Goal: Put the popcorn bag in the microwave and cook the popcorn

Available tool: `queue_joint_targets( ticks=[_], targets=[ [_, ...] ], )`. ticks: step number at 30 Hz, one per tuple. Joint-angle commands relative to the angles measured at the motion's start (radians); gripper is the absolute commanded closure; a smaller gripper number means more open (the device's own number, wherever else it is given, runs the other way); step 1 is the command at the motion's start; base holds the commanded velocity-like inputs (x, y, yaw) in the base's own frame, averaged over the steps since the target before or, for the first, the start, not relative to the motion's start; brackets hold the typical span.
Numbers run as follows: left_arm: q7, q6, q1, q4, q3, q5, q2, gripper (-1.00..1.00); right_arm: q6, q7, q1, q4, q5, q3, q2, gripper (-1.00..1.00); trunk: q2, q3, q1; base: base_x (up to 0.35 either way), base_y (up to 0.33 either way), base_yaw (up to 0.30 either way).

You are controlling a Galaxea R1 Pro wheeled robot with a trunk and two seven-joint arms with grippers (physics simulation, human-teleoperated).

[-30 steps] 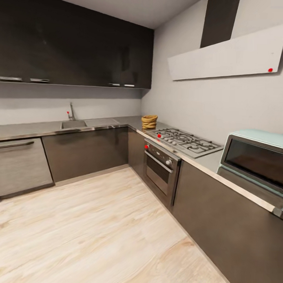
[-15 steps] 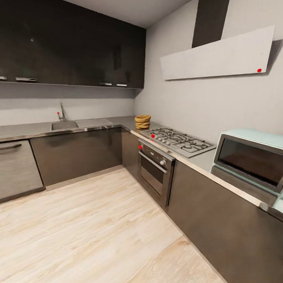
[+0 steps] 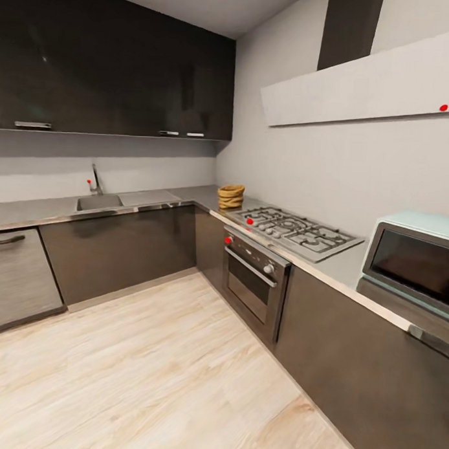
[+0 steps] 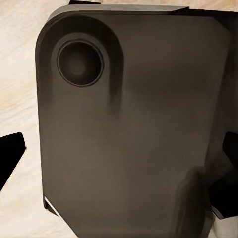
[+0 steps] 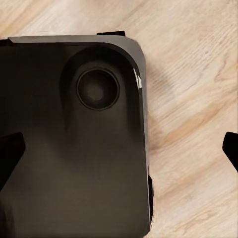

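Observation:
The tan popcorn bag (image 3: 230, 197) stands on the grey countertop (image 3: 339, 267) in the far corner, just beyond the hob. The mint-blue microwave (image 3: 414, 257) sits on the same countertop at the right edge of the head view, its dark glass door closed. The popcorn is hidden from here. In the left wrist view my left gripper (image 4: 119, 153) is open, its black fingertips (image 4: 10, 156) far apart over my dark base. My right gripper (image 5: 121, 151) is also open, its fingertips (image 5: 10, 153) spread over the base and the wooden floor. Both are empty.
A gas hob (image 3: 295, 230) and the built-in oven (image 3: 253, 280) lie between the bag and the microwave. A sink (image 3: 99, 202) and a dishwasher (image 3: 19, 275) line the back wall. The hood (image 3: 365, 87) hangs above the hob. Pale wooden floor (image 3: 148, 364) stretches ahead.
The whole head view has swung and drawn nearer to the right-hand counter, so the camera moved. The bag and the microwave keep their places on the countertop.

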Motion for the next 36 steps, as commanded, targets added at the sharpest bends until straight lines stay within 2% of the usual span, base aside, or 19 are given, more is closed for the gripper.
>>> queue_joint_targets(
  ticks=[1,21,36],
  targets=[
    [0.000,-0.001,0.000,-0.001,0.000,0.007,0.000,-1.00,-0.006,0.004,0.000,0.001,-0.010,-0.002,0.000,-1.00,0.000,-0.001,0.001,0.315,0.111,-0.108],
    [0.000,-0.001,0.000,-0.001,0.000,0.006,-0.001,-1.00,-0.006,0.003,0.000,0.001,-0.019,-0.003,0.000,-1.00,0.000,-0.001,0.001,0.311,0.106,-0.236],
    [0.000,-0.001,0.000,-0.001,0.000,0.004,-0.001,-1.00,-0.006,0.003,0.000,0.001,-0.019,-0.007,-0.001,-1.00,0.000,-0.001,0.001,0.016,0.003,-0.280]
  ],
)
